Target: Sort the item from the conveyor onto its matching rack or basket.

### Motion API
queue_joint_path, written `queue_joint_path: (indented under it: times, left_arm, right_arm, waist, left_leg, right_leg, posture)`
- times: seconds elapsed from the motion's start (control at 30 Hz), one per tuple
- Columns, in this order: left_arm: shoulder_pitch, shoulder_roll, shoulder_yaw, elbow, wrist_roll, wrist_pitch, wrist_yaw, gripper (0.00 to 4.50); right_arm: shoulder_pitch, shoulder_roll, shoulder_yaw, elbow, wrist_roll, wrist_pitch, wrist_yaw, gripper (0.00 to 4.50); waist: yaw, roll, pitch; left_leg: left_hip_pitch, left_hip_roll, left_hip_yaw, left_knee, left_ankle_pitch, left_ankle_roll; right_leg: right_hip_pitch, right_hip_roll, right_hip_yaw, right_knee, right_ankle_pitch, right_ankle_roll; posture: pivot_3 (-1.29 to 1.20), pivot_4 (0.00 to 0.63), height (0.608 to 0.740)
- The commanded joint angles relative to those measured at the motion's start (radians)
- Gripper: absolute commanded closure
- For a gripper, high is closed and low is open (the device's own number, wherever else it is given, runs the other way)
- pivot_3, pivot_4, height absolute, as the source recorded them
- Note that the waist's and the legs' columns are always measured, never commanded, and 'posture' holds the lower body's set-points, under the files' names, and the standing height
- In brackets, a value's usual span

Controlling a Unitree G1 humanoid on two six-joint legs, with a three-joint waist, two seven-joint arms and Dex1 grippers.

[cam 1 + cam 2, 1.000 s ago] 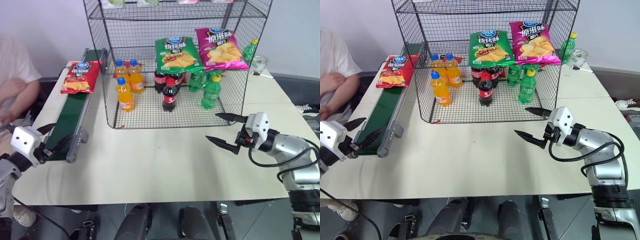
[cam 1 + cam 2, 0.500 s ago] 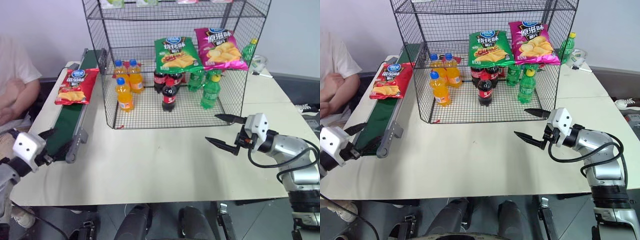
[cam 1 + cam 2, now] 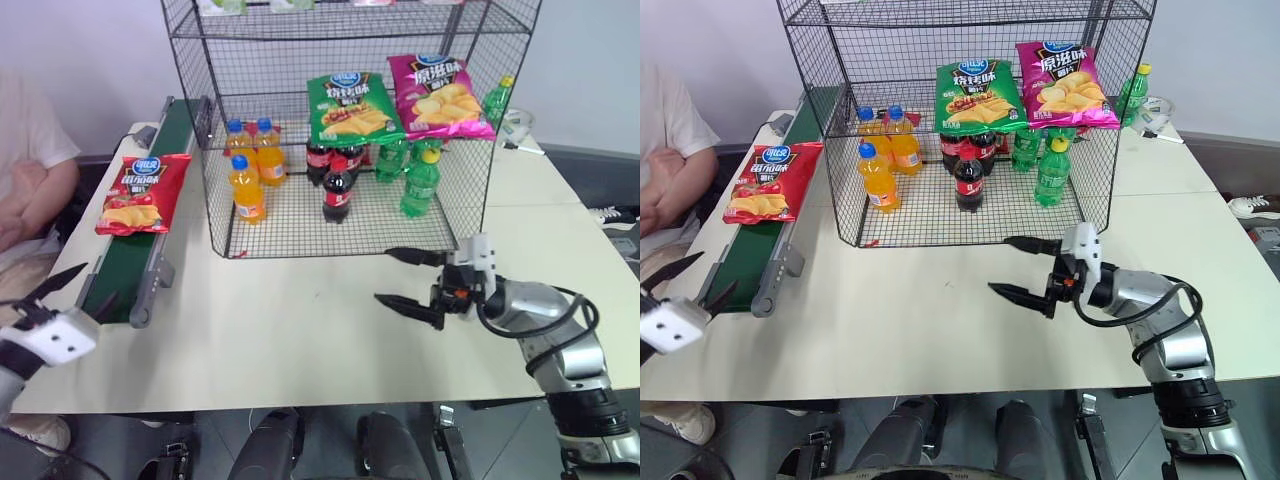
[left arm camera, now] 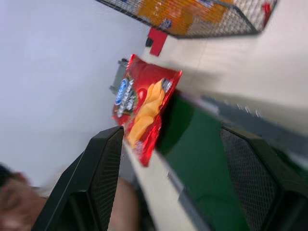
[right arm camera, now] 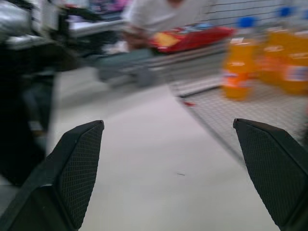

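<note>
Left hand (image 3: 55, 300) waits with its fingers apart at the near end of the conveyor (image 3: 140, 235), empty, which we read as lining up to meet the red crisp bag (image 3: 137, 193) lying flat farther up the belt. Our right hand (image 3: 412, 281) hovers over the bare worktop (image 3: 290, 340), fingers spread and holding nothing. We judge the bag belongs on the rack (image 3: 350, 120) beside the green bag (image 3: 352, 108) and pink bag (image 3: 441, 96).

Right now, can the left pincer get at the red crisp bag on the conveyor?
Probably yes. The left pincer is open near the conveyor's near end, and the red crisp bag lies flat farther up the belt. Nothing stands between them; the rack is off to one side.
</note>
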Motion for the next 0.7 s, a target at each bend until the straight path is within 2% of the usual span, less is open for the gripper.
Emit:
queue_joint_path:
  times: [0.03, 0.23, 0.43, 0.7]
  left_arm:
    - [0.046, -0.007, 0.063, -0.030, 0.123, -0.055, 0.144, 1.19]
    - [0.111, -0.010, 0.080, -0.009, 0.233, -0.032, 0.319, 1.19]
    - [0.171, 0.006, 0.065, 0.002, 0.312, 0.006, 0.436, 1.19]
    - [0.186, 0.020, -0.001, 0.072, 0.296, 0.020, 0.484, 1.19]
  right_arm:
    - [-0.027, 0.012, 0.010, -0.031, 0.019, -0.009, 0.033, 0.00]
    - [-0.081, 0.044, 0.085, 0.039, -0.086, -0.123, 0.082, 0.00]
    - [-0.094, 0.059, 0.085, 0.063, -0.095, -0.140, 0.080, 0.00]
    - [-0.088, 0.057, 0.086, 0.059, -0.106, -0.147, 0.073, 0.00]
  waist:
    - [0.002, 0.000, 0.000]
    - [0.001, -0.001, 0.000]
    - [0.001, -0.001, 0.000]
    - [0.000, -0.001, 0.000]
  left_leg:
    - [0.000, 0.000, 0.000, 0.000, 0.000, 0.000]
    - [0.000, 0.000, -0.001, 0.000, 0.000, 0.000]
    - [0.000, 0.000, 0.000, 0.000, 0.000, 0.000]
    - [0.001, 0.000, -0.001, 0.000, 0.000, 0.000]
  right_leg:
    - [0.000, 0.000, 0.000, 0.000, 0.000, 0.000]
    - [0.000, 0.000, -0.001, 0.001, 0.000, 0.000]
    - [0.000, 0.000, -0.002, 0.000, 0.002, 0.004]
    - [0.000, 0.000, -0.002, 0.001, 0.001, 0.001]
  posture:
    - [0.00, 0.150, 0.740]
    - [0.00, 0.150, 0.740]
    - [0.00, 0.150, 0.740]
    - [0.00, 0.150, 0.740]
